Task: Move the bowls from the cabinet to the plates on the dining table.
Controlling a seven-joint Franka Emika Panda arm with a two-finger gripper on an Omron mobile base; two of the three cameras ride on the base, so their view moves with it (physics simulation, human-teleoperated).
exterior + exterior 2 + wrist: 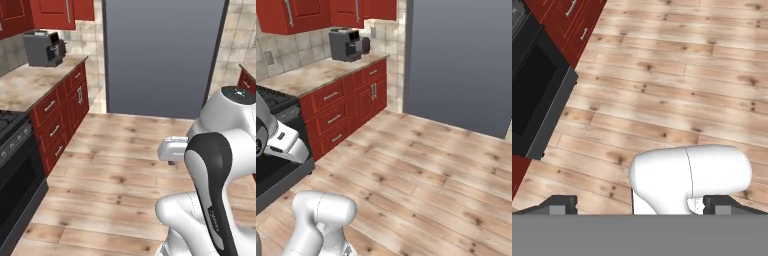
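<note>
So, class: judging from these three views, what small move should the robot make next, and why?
Probably drive or turn the base to bring the tall cabinet into the hand view. The gripper hangs over bare wood floor with jaws wide and nothing between them, beside the black oven and red drawer fronts.

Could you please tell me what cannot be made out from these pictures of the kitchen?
- The oven: in the left base view the left edge cuts it off.
- The upper cabinets: in the right base view the top edge cuts them off.
- The coffee machine: too small to read its controls.
</note>
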